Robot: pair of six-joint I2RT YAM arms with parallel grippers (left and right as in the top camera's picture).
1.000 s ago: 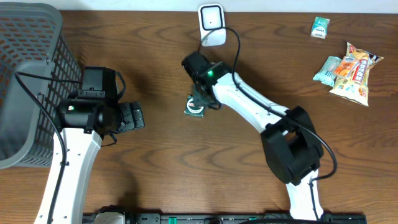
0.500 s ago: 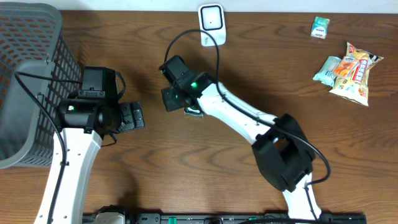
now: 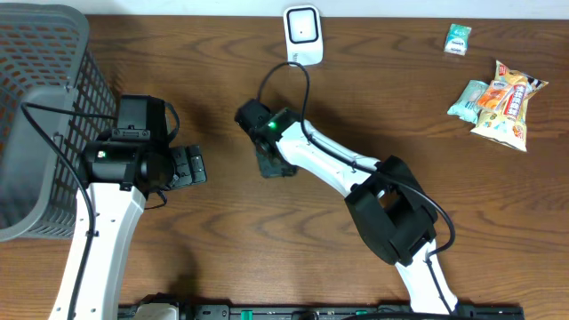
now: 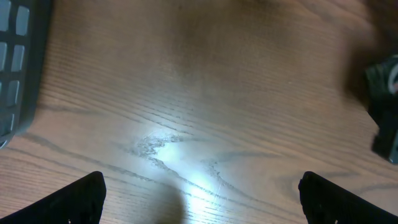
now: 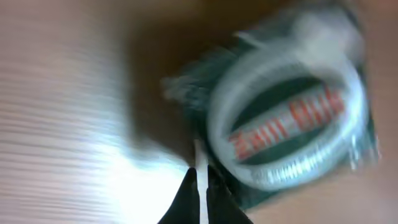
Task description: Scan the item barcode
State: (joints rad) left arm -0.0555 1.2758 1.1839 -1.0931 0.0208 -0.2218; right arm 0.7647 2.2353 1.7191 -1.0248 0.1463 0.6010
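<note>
Fingers on the left gripper [image 3: 197,166] point right, seen from overhead, over the brown wooden table [image 3: 222,258], near the grey mesh plastic basket [image 3: 36,53] at the left edge. Over in the middle, the right gripper [image 3: 275,166] is down low over the wood. It sits below the white box-shaped barcode scanner [image 3: 303,34], which stands at the far edge, well apart from it. From up here the gripper's dark bulk covers whatever lies under it. Far right, an orange-and-yellow snack bag [image 3: 505,105] lies touching a pale teal wrapper [image 3: 468,96], with a small green-and-white sachet [image 3: 458,38] further back.

Left wrist view now: two black fingertips [image 4: 84,196] sit at the bottom corners, spread wide, with nothing between them but glossy wood. The basket's corner shows at the left edge, and a blurred dark shape [image 4: 384,106] at the right edge is too smeared to name.

Right wrist view, and it is blurry: the black fingers [image 5: 185,204] are pressed together, nothing pinched between their tips. The dark green flat packet with a white ring and red lettering [image 5: 292,124] is just beyond the tips, up and to the right in the picture.
</note>
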